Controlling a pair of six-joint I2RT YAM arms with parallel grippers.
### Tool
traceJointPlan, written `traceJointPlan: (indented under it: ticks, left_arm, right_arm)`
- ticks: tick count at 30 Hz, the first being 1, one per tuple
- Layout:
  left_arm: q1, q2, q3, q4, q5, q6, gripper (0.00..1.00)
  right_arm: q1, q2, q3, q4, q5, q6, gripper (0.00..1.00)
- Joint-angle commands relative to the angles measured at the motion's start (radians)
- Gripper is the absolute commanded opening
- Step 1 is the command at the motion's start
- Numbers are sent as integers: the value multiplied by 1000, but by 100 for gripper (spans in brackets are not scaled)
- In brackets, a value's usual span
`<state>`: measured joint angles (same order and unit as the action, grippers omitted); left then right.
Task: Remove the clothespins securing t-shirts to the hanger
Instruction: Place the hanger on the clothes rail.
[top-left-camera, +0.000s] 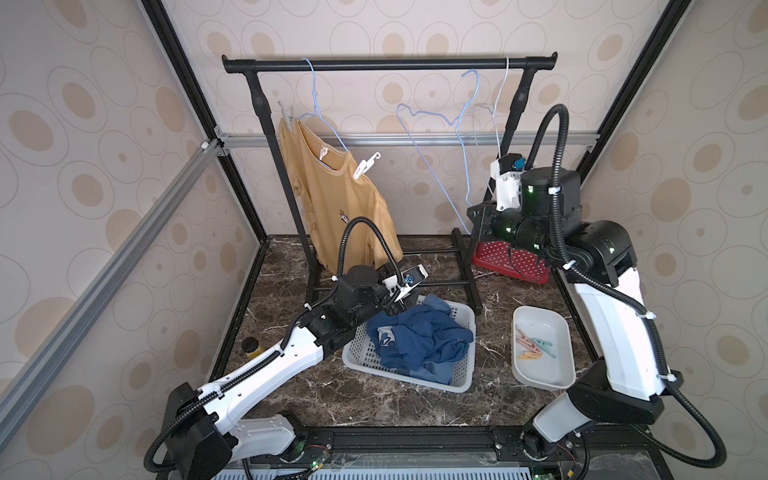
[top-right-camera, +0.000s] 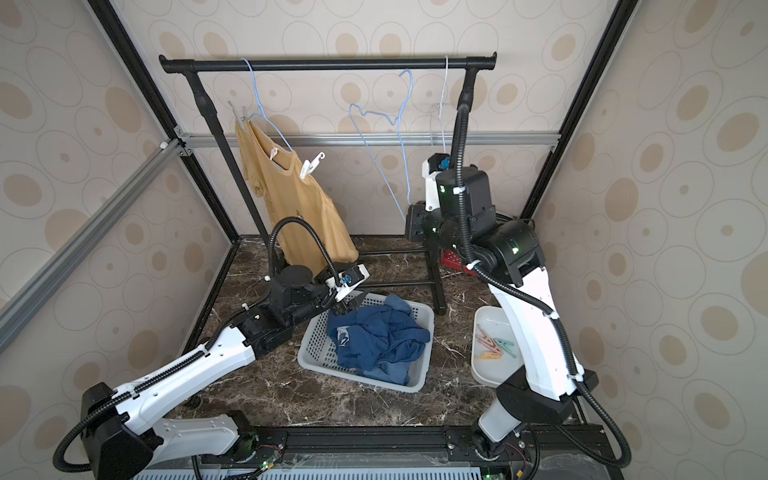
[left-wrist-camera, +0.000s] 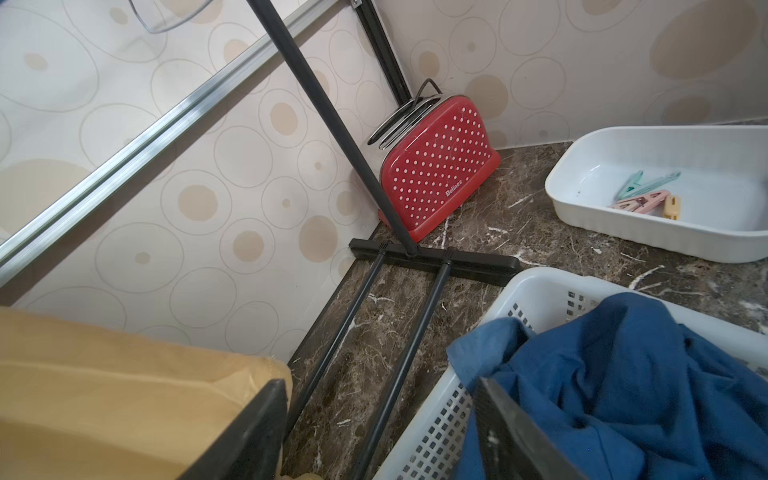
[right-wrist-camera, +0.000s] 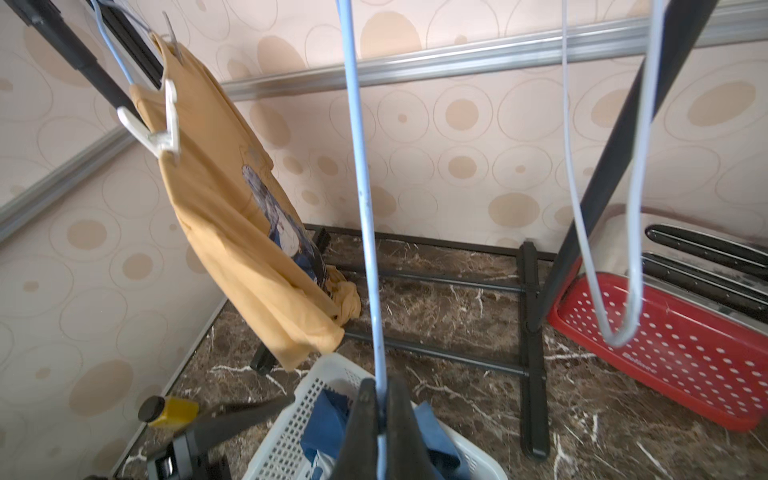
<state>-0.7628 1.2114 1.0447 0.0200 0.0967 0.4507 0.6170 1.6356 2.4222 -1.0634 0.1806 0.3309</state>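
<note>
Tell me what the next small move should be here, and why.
Probably lift the left gripper, open and empty over the basket where the blue shirts already lie, toward the white clothespin still clipped to the hanging yellow shirt. The right gripper is shut on a bare blue hanger, so the left looks like the free one.

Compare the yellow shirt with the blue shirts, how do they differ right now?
The yellow shirt hangs from the black rail; the blue shirts lie crumpled in the white basket. The yellow shirt is pinned by a white clothespin; the blue shirts show no pins. Both are soft cloth garments.
</note>
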Motion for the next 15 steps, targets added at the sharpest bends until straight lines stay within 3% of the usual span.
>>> traceJointPlan:
  ticks: [1, 5, 15]
  left_arm:
    - [5, -30, -13, 8, -9, -39, 72]
    - [5, -41, -26, 5, -15, -44, 72]
    - [5, -44, -38, 5, -15, -55, 72]
  right_arm:
    - [8, 52, 100, 42, 47, -29, 0]
    - [-10, 110, 178, 60, 51, -20, 0]
    - [-124, 195, 194, 72, -87, 66, 0]
